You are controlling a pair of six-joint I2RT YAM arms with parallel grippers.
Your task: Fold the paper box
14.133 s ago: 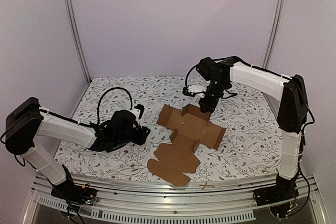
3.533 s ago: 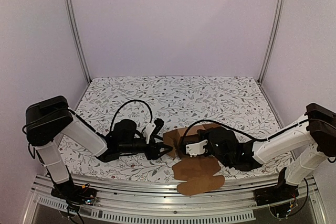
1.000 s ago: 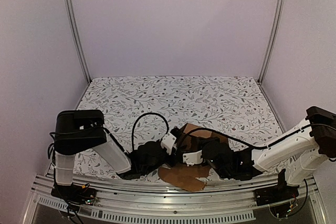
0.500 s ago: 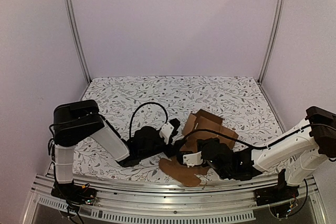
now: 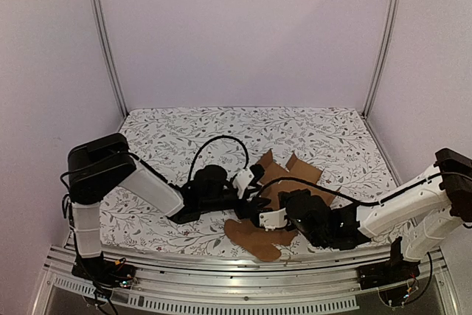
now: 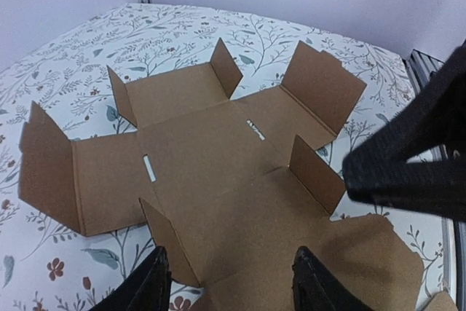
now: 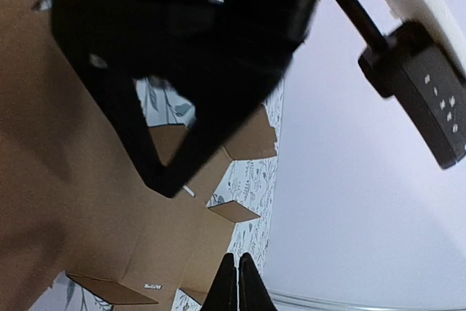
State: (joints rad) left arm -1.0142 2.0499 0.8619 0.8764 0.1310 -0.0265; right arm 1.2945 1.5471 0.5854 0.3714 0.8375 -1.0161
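Near the front edge of the surface (image 5: 184, 130), the paper box (image 6: 211, 143) lies mostly flat, some flaps half raised. Left jaws stand half open over its near panel, gripping nothing; right jaws are pinched shut, seemingly empty. With both arms crowded close, a push might make them collide or slide the sheet off the edge.
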